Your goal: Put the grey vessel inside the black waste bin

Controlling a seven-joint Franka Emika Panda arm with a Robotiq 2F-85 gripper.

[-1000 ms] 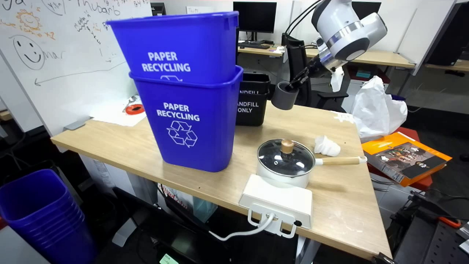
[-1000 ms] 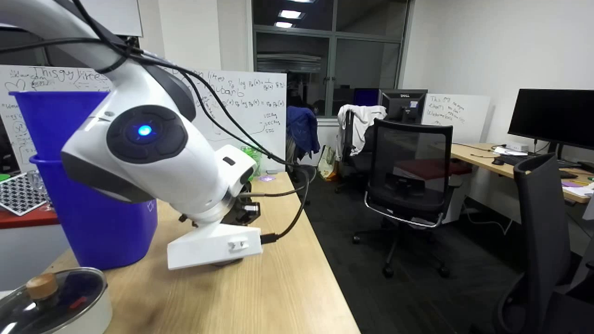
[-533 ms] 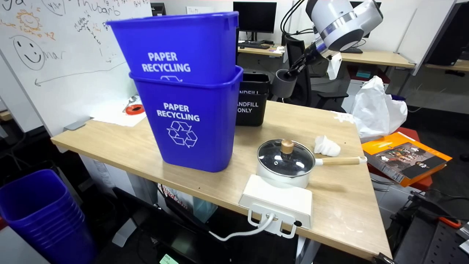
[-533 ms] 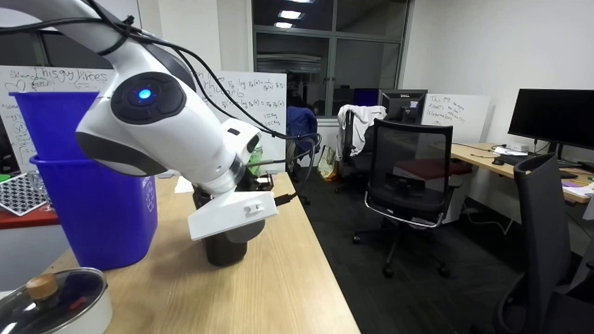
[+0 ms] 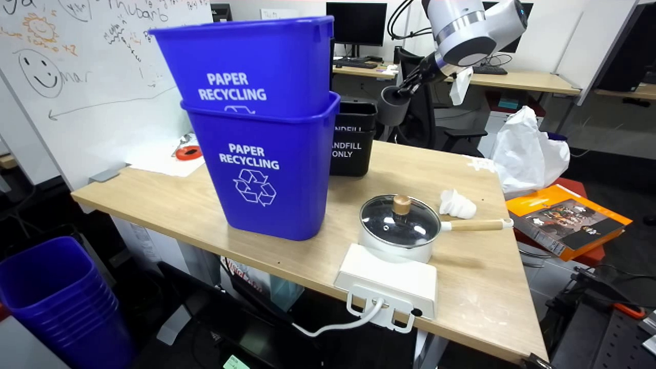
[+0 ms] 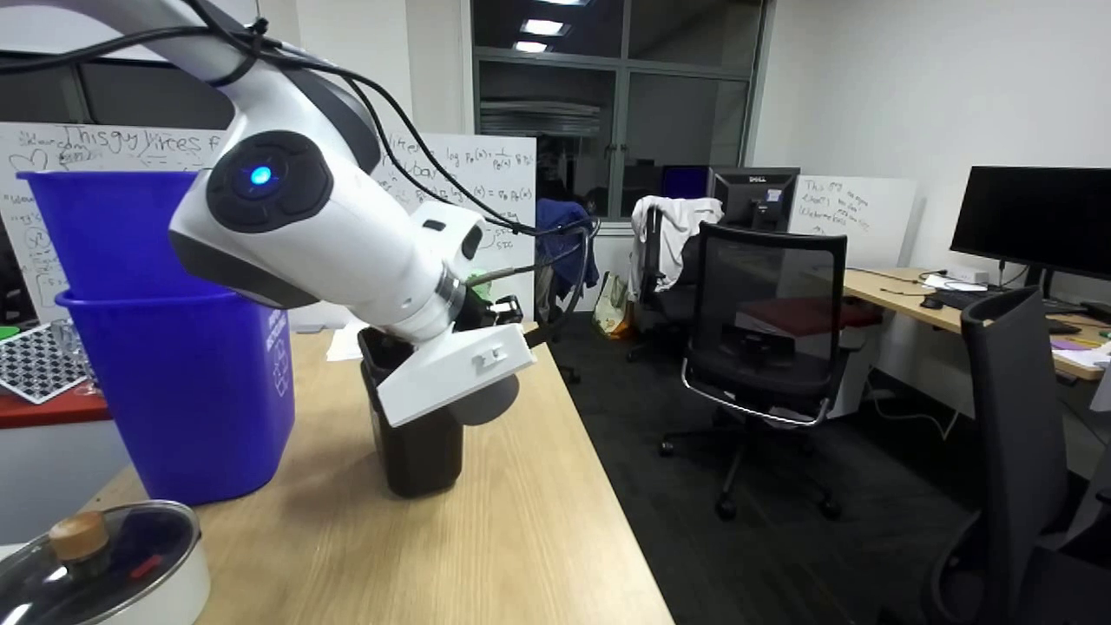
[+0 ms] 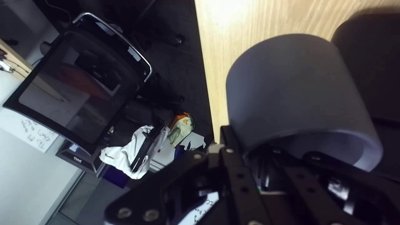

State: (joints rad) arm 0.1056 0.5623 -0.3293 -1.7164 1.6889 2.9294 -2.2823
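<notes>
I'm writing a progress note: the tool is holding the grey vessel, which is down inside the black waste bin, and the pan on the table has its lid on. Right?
Not quite: the grey vessel is outside the black waste bin, not inside it, as both exterior views show. The tool is holding it, and the pan on the table has its lid on.

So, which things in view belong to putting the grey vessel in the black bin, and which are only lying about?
For the job:
grey vessel
gripper, clamped on the vessel's wall
black bin

Just lying about:
pan
blue bins
white bag
white sheet
</notes>
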